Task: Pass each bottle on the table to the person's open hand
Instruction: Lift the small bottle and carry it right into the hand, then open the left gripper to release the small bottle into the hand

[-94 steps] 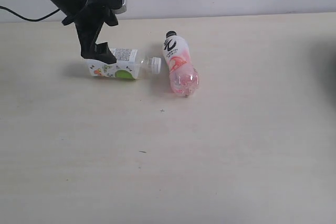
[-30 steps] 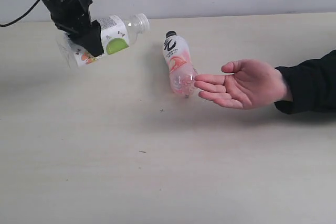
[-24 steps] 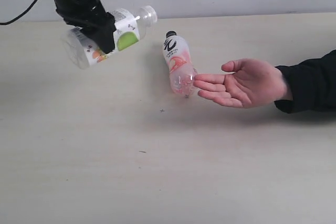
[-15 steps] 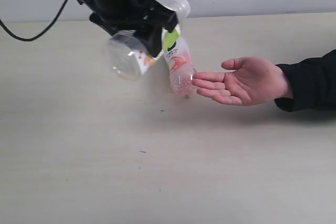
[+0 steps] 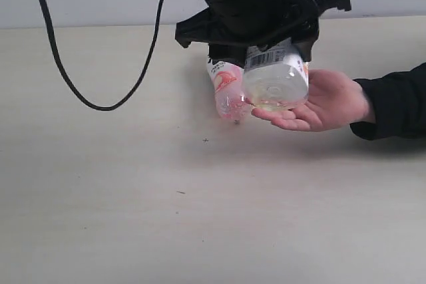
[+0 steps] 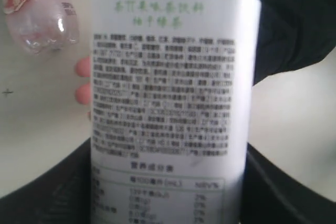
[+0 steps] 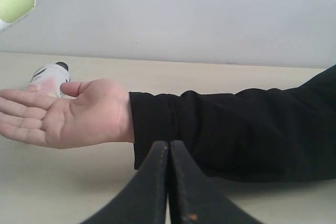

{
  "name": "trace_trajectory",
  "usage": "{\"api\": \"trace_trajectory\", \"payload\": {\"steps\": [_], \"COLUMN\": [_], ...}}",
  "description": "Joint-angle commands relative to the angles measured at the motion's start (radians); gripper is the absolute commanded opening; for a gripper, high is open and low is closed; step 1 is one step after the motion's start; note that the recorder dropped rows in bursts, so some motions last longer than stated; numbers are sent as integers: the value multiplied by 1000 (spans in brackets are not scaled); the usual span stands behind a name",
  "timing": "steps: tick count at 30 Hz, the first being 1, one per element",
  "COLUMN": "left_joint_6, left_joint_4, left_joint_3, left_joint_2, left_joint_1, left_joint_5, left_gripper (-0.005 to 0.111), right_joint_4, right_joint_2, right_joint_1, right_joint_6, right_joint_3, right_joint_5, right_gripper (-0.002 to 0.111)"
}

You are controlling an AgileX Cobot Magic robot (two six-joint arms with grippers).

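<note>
Exterior: the left gripper (image 5: 266,48), at frame centre-top, is clamped on the white-labelled bottle (image 5: 275,83). Half a second ago that bottle hung over the pink bottle (image 5: 226,91), left of the person's hand (image 5: 326,101). Now its clear base sits in front of the fingers and palm, centre-right. The hand has held its place, palm up, with the dark sleeve (image 5: 393,108) at the right edge. The pink bottle hasn't moved and lies on the table (image 5: 133,197) just left of the fingertips. The black cable (image 5: 100,98) loops across the upper left. Left wrist: the label fills the frame, with a dark gripper finger on each side at the bottom corners, so it's gripped, not let go. Two of the person's fingertips peek out at centre-left and the pink bottle's base is at upper left. Right wrist: the right gripper (image 7: 168,156), bottom centre, has its jaws pressed together with nothing between them. The carried bottle shows at the top-left corner, clearly above the open palm, not touching. Judgement: transit is done and it's aligned over the hand; what's left is to lower and release. After that the pink bottle still needs handing over.
</note>
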Motion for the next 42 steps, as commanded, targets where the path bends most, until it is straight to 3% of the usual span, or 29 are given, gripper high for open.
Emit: {"api": "trace_trajectory", "payload": {"steps": [1, 7, 31, 36, 42], "left_joint_6": [-116, -79, -31, -17, 35], "left_joint_4": [-15, -212, -245, -245, -249], "left_joint_3": [-2, -2, -2, -2, -2], "left_joint_2": [18, 159, 209, 214, 233], "left_joint_1": [-17, -25, 9, 18, 18], "left_joint_5": [-95, -187, -299, -311, -311], "left_gripper": [0, 0, 1, 20, 63], "right_joint_4": [-1, -1, -1, -1, -1], "right_joint_2": [-7, -7, -7, -7, -7], "right_joint_1": [-5, -5, -5, -5, -5], "right_joint_6": [-1, -1, -1, -1, -1], "right_joint_3": [5, 5, 5, 5, 5], "right_joint_5": [-6, -6, -6, -6, -6], "right_gripper": [0, 0, 0, 0, 0]}}
